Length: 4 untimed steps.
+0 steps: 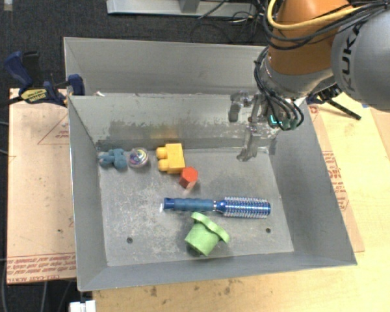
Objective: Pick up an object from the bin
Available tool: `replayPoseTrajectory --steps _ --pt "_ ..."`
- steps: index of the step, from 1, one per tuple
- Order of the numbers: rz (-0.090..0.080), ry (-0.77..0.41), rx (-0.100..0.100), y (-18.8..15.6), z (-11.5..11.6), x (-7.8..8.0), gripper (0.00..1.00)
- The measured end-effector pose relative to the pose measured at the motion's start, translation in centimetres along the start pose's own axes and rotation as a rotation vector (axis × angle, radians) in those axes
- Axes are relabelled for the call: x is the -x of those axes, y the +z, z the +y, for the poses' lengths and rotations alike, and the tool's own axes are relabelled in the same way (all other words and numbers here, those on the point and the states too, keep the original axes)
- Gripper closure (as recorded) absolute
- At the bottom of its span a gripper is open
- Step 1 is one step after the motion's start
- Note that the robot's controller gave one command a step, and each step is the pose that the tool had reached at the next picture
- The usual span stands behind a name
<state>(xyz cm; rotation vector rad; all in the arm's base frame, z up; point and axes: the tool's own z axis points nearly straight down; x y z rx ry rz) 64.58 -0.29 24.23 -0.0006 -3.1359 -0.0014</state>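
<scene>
My gripper (242, 134) hangs over the back right part of the bin, above the bare floor, open with nothing between its fingers. A small red block (189, 177) lies to its front left. The nearest loose thing, a blue hairbrush (218, 206), lies flat further forward, bristle end to the right and well below the gripper. A yellow toy brick (171, 158) rests left of the red block. The gripper touches none of them.
A light green cup-shaped toy (205, 234) lies on its side just in front of the brush. Near the left wall sit a small shiny purple ball (138, 158) and a grey-blue toy figure (114, 158). The arm with its orange cover reaches in over the right rim.
</scene>
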Motion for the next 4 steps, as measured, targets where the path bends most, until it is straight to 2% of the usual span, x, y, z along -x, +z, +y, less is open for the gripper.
replayPoseTrajectory --steps 1,2,3,4 --pt "0.003 -0.018 0.0 5.9 0.2 -5.5 0.0" --pt "-0.001 -0.32 0.0 17.6 -1.2 -11.8 0.0" --pt "-0.006 -0.32 -0.001 17.3 -1.2 -11.6 1.0" --pt "-0.015 -0.375 -0.002 3.0 3.8 -11.6 1.0"
